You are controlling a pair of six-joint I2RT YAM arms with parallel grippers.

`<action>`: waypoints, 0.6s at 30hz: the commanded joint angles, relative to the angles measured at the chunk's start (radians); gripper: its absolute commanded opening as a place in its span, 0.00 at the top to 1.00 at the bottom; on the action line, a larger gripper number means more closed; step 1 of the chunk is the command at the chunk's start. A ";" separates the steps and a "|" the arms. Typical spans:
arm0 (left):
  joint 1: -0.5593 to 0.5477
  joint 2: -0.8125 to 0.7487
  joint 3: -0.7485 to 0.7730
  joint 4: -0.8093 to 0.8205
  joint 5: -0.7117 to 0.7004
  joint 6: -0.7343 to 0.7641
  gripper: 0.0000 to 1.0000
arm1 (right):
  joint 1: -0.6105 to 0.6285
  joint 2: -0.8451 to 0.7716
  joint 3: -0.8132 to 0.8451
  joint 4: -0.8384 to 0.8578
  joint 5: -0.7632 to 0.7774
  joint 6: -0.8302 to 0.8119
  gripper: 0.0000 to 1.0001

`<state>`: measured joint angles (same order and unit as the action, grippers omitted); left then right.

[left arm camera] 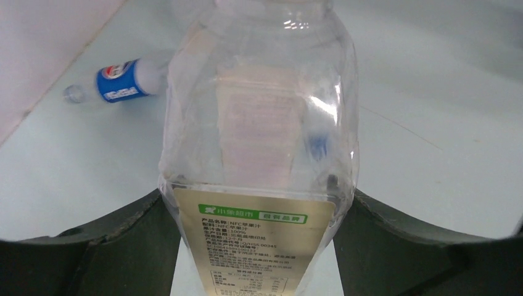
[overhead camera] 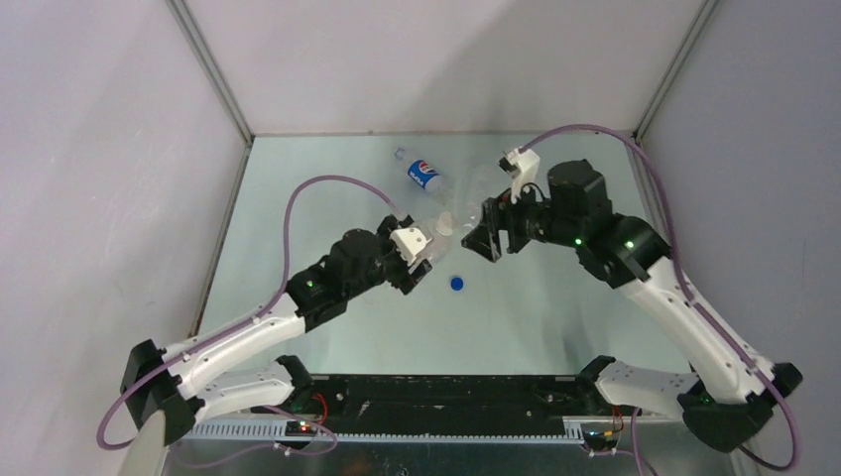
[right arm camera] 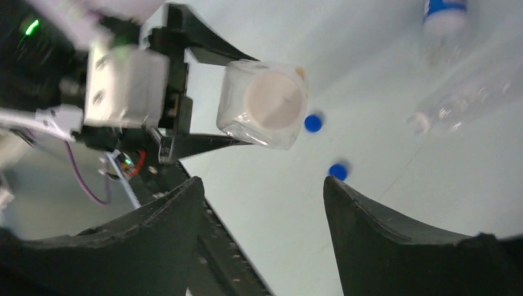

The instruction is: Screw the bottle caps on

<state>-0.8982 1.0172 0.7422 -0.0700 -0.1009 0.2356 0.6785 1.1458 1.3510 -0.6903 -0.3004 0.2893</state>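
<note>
Seen from above, two robot arms meet over a pale green tabletop (overhead camera: 397, 337).

On the left, the left gripper (overhead camera: 421, 260) has its jaws clamped on the sides of the labelled bottle (overhead camera: 443, 222). It holds the bottle off the tabletop, free end toward the other arm.

The left wrist view shows this bottle's cream label. It has a green band with white Chinese characters, and below that small print in which "NFC" and "100%" can be read. The rest is too fine to read.

Beyond the labelled bottle lies the Pepsi bottle (overhead camera: 421, 174), on its side. Its blue label carries the round red, white and blue emblem, and its neck looks bare.

On the near side of the labelled bottle, a blue cap (right arm camera: 313, 123) and a second blue cap (right arm camera: 337, 171) sit on the tabletop. Beyond it and a little right lies the plain clear bottle (right arm camera: 469, 102), also on its side.

On the right, the right gripper (right arm camera: 262, 185) faces the labelled bottle's free end. Its jaws are spread and hold nothing.

A pale disc (right arm camera: 274, 98) covers that end. It may be the white cap, but this cannot be confirmed.

The step appears to be capping the labelled bottle. If the disc is the cap, the right jaws need to close squarely on it and turn while the left grip resists.
</note>
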 commanded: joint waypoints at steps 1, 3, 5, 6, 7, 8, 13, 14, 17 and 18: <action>0.086 -0.007 0.085 -0.104 0.438 0.013 1.00 | -0.006 -0.114 0.007 0.037 -0.147 -0.465 0.27; 0.123 0.009 0.124 -0.187 0.569 0.062 1.00 | -0.006 -0.156 -0.030 0.017 -0.238 -0.634 0.28; 0.142 0.033 0.169 -0.314 0.665 0.124 1.00 | -0.005 -0.194 -0.051 -0.028 -0.322 -0.777 0.28; 0.144 0.041 0.203 -0.346 0.710 0.146 1.00 | -0.004 -0.199 -0.054 -0.043 -0.371 -0.858 0.28; 0.145 0.055 0.236 -0.405 0.730 0.183 1.00 | -0.004 -0.204 -0.056 -0.069 -0.393 -0.893 0.29; 0.144 0.064 0.252 -0.431 0.765 0.200 1.00 | -0.004 -0.203 -0.057 -0.077 -0.420 -0.937 0.29; 0.144 0.133 0.356 -0.589 0.849 0.298 1.00 | 0.000 -0.169 -0.057 -0.097 -0.484 -0.999 0.33; 0.145 0.138 0.362 -0.597 0.861 0.307 1.00 | 0.005 -0.164 -0.057 -0.098 -0.491 -1.003 0.33; 0.140 0.156 0.381 -0.619 0.875 0.323 1.00 | 0.010 -0.140 -0.058 -0.101 -0.505 -1.021 0.36; 0.139 0.157 0.383 -0.620 0.874 0.327 1.00 | 0.010 -0.129 -0.057 -0.104 -0.503 -1.024 0.36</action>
<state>-0.7589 1.1645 1.0782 -0.6155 0.6830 0.4938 0.6807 0.9928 1.2995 -0.7822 -0.7483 -0.6586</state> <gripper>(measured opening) 0.793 0.648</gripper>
